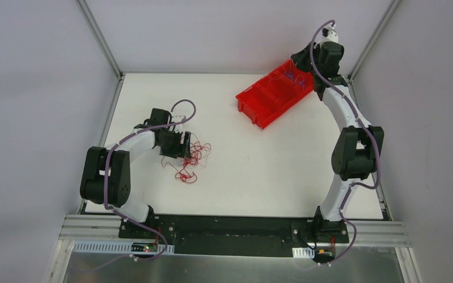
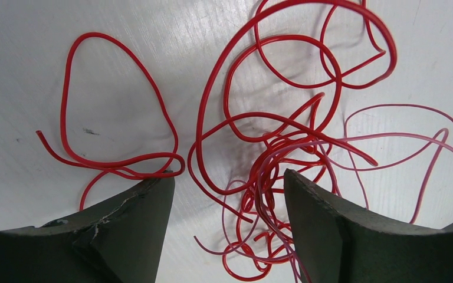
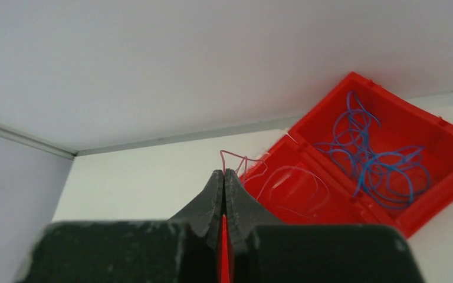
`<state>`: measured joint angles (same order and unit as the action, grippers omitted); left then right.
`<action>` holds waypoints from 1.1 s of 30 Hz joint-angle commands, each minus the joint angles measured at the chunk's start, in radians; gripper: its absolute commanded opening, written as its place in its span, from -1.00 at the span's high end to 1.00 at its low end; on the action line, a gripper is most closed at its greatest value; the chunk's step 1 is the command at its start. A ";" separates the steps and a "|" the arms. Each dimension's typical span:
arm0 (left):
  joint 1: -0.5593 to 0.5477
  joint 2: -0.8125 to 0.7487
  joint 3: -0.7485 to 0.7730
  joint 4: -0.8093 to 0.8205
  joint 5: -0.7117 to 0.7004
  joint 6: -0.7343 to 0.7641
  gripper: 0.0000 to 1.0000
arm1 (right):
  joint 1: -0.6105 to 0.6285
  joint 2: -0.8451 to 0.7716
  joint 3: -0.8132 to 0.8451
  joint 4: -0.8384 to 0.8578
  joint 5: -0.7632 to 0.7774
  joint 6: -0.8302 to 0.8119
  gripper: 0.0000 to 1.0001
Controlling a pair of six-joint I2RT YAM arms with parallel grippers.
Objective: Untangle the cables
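A tangle of thin red cables [image 1: 191,156] with a few pink strands lies on the white table left of centre. In the left wrist view the tangle [image 2: 283,147] spreads between and beyond my fingers, and one red loop [image 2: 118,106] lies apart to the left. My left gripper [image 1: 183,146] [image 2: 227,175] is open just above the tangle, holding nothing. My right gripper [image 1: 299,69] [image 3: 225,171] is shut on a thin pink cable [image 3: 236,156] that rises from its tips and trails toward the red bin [image 1: 258,113].
The red bin [image 3: 439,203] stands at the back right and has several compartments. One holds blue cables [image 3: 371,156] [image 1: 292,76]; another holds a pale pink cable [image 3: 295,177]. White walls and metal frame posts close in the table.
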<state>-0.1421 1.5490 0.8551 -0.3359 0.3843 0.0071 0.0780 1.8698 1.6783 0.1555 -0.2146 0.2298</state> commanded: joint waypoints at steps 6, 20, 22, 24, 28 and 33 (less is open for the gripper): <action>0.014 0.045 0.006 -0.021 -0.024 -0.003 -0.42 | 0.005 0.072 -0.022 -0.015 0.107 -0.189 1.00; 0.013 0.092 0.070 -0.062 0.085 -0.004 -0.04 | 0.054 0.278 0.119 -0.221 0.001 -0.318 1.00; 0.013 0.104 0.084 -0.067 0.114 -0.028 0.01 | 0.056 0.310 0.152 -0.251 -0.003 -0.322 1.00; 0.010 0.114 0.094 -0.064 0.152 -0.050 0.04 | 0.055 0.328 0.177 -0.272 -0.008 -0.328 1.00; -0.005 0.137 0.097 -0.056 0.189 -0.079 0.11 | 0.053 0.339 0.235 -0.339 0.006 -0.358 0.88; -0.014 0.146 0.106 -0.049 0.203 -0.080 0.31 | 0.037 0.260 0.230 -0.410 -0.044 -0.389 -0.01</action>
<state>-0.1440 1.6768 0.9409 -0.3580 0.5457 -0.0605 0.1295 2.2284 1.8656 -0.1837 -0.2081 -0.1181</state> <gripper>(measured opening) 0.383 0.424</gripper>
